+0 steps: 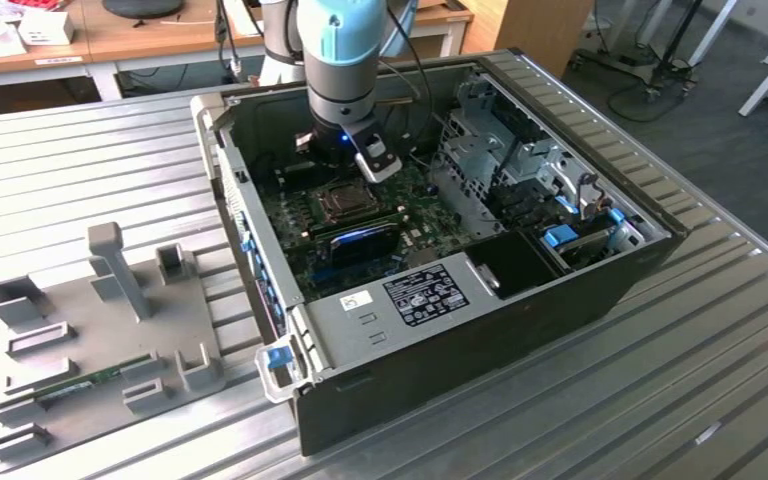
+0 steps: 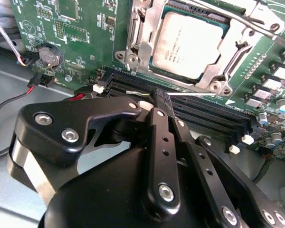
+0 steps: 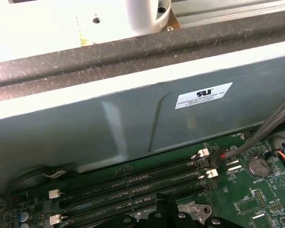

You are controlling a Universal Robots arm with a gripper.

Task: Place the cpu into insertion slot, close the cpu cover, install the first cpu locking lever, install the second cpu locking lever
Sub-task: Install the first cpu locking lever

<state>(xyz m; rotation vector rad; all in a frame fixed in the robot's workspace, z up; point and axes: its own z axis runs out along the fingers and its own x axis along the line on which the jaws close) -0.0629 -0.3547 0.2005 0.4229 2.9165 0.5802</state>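
The cpu [image 2: 190,43] lies flat in the insertion slot [image 2: 149,35] under the closed cpu cover [image 2: 213,76]; at its 6 o'clock the gripper [image 2: 162,99] pinches a thin lever [image 2: 199,94] lying along the memory slots [image 2: 213,118].

**What sits on the worktop**

The worktop [image 1: 91,160] is grey metal with long ridges. An open computer case [image 1: 491,330] lies on it. Beside the case, on the exterior view's left, rests a flat grey holder plate [image 1: 97,350] with upright blocks.

Grey fixture plate [image 1: 104,340] lies beside open computer case [image 1: 518,330]
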